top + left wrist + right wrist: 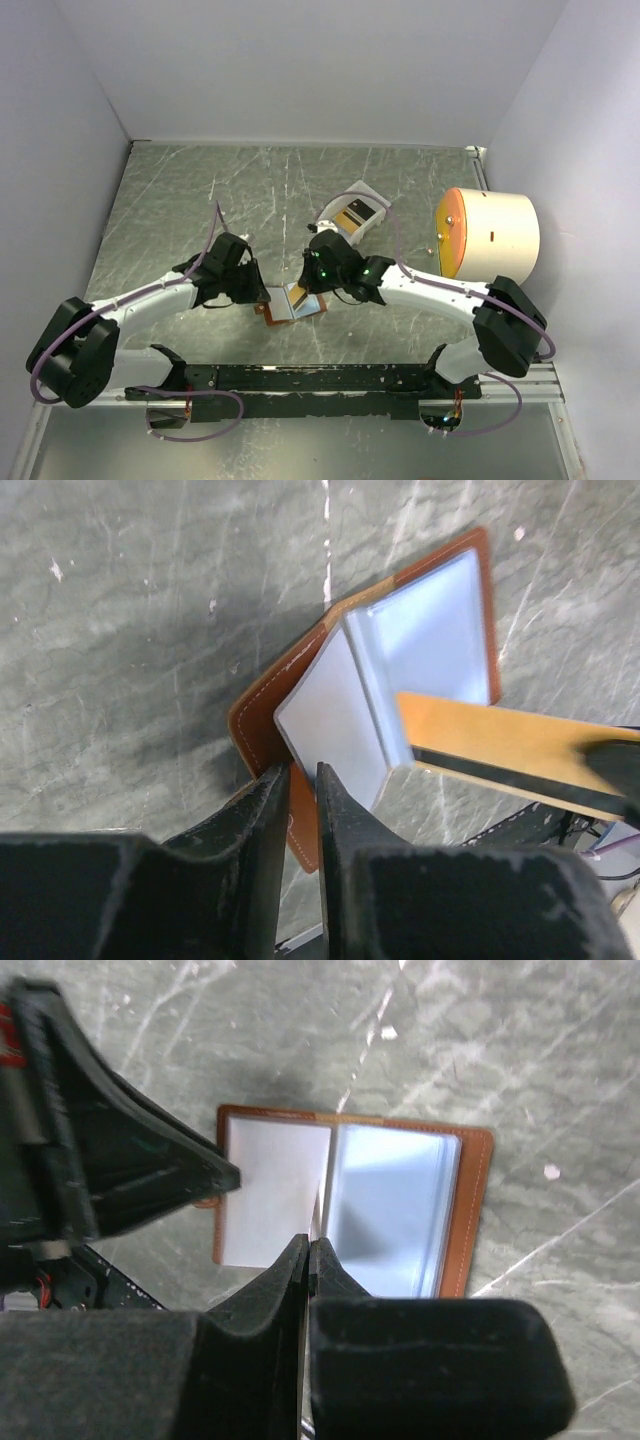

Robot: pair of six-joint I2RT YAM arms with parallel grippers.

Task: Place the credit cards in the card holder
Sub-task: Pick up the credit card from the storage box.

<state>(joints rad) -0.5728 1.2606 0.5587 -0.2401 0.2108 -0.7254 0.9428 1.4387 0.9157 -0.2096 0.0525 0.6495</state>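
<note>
Your left gripper (303, 785) is slightly open at the 9 o'clock edge of the open card holder (293, 303), toward 6 o'clock on the table (200, 200), as your right gripper (308, 1257), from 3 o'clock, clamps an orange credit card (500, 742) at its clear pockets (430, 630).

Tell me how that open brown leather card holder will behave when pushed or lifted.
The open brown leather card holder probably slides easily, lying flat on the smooth marbled table. Its shiny clear pockets look floppy: one leaf seems to stand up off the cover, so they would likely bend under a push. Being so thin, it is likely light.
</note>
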